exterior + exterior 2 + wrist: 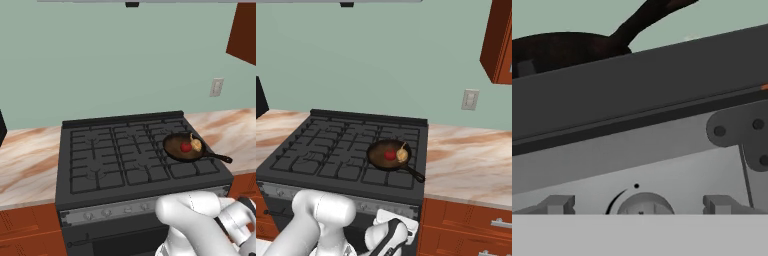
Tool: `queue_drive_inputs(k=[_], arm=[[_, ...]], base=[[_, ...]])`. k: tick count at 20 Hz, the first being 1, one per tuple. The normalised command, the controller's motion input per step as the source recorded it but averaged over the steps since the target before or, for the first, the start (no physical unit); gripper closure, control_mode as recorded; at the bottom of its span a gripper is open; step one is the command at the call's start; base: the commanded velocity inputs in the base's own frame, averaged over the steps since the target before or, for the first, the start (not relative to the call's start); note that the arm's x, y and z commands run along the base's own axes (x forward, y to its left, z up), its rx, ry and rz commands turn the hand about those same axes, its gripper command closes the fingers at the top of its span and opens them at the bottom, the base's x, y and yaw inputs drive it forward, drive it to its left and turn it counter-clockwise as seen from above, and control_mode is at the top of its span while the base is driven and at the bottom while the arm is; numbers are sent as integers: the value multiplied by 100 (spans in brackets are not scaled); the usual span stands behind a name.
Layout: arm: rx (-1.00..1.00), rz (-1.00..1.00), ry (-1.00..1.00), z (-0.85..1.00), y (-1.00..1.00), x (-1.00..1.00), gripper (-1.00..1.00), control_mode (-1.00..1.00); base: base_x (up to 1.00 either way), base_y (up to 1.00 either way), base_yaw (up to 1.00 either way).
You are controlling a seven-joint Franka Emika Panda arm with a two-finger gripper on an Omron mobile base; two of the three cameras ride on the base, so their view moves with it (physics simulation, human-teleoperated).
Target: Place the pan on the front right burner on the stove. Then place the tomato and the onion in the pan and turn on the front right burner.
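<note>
We see the pan [183, 147] on the stove's [100, 165] front right burner [192, 167], holding tomato [186, 147] and onion [196, 145]. Our tool [641, 206] stands wide, empty, flanking a knob [644, 204].

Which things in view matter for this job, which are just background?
Job: pan on front right burner; tomato and onion inside it; stove; knob between the open gripper.
Background: wall outlet, counter, upper cabinet.
</note>
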Motion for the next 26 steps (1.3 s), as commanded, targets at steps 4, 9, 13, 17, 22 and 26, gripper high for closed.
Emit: queue_drive_inputs(k=[4, 9, 13, 17, 22, 26], arm=[[-1, 0, 0, -31, 0, 0, -100, -100], [-1, 0, 0, -27, 0, 0, -100, -100], [0, 0, 0, 0, 0, 0, 100, -100], [0, 0, 0, 0, 0, 0, 100, -100], [0, 0, 0, 0, 0, 0, 100, -100], [0, 0, 0, 0, 0, 0, 100, -100]], base=[[0, 0, 0], [0, 0, 0], [0, 0, 0], [0, 0, 0], [0, 0, 0], [0, 0, 0]])
